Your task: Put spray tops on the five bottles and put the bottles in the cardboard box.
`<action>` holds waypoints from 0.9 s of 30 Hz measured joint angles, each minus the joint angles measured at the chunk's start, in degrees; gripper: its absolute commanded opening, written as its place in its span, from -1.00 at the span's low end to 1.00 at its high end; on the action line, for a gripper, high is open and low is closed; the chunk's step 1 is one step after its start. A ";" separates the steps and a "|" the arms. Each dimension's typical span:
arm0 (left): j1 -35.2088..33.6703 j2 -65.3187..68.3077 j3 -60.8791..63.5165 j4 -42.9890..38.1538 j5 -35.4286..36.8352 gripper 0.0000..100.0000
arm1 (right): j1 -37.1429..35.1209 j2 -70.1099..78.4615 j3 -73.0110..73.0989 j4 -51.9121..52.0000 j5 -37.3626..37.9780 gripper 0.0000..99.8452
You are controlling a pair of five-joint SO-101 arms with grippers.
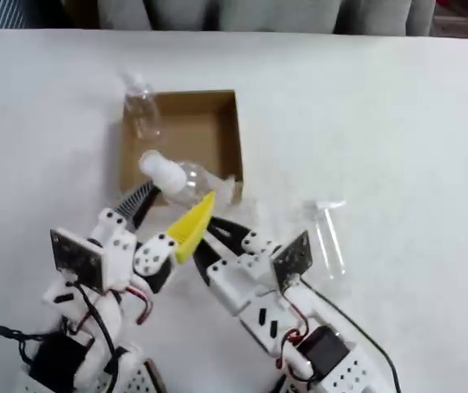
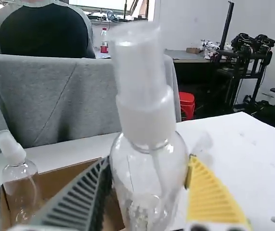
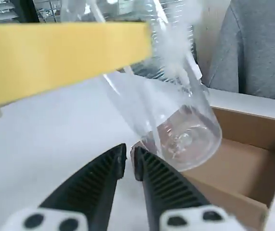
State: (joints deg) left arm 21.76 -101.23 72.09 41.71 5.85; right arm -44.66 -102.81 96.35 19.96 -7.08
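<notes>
Clear bottle [image 2: 147,178], white spray top [image 2: 139,91], brown cardboard box [image 1: 197,131].

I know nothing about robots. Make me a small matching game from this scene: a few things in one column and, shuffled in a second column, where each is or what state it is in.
Things:
1. first bottle
2. second bottle
3. third bottle
4. right gripper

Places or states:
A. lying on the table, outside the cardboard box
B. shut, holding nothing
C. clamped in the left gripper
D. standing upright in the cardboard box

Pairs: 1-C, 2-D, 3-A, 4-B
</notes>
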 measured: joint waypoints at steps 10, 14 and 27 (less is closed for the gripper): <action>-4.75 2.37 7.74 -12.04 0.00 -0.96 | -1.32 0.00 0.00 10.20 0.00 -0.97; -10.90 10.29 7.74 -19.60 0.00 -0.96 | -1.58 0.00 0.00 11.96 0.00 -0.97; -17.41 36.13 7.82 -41.23 -5.80 -0.96 | 3.52 0.00 0.00 12.13 0.00 -0.97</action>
State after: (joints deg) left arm 4.35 -65.10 79.91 0.48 0.04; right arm -41.14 -102.81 96.35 32.09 -7.08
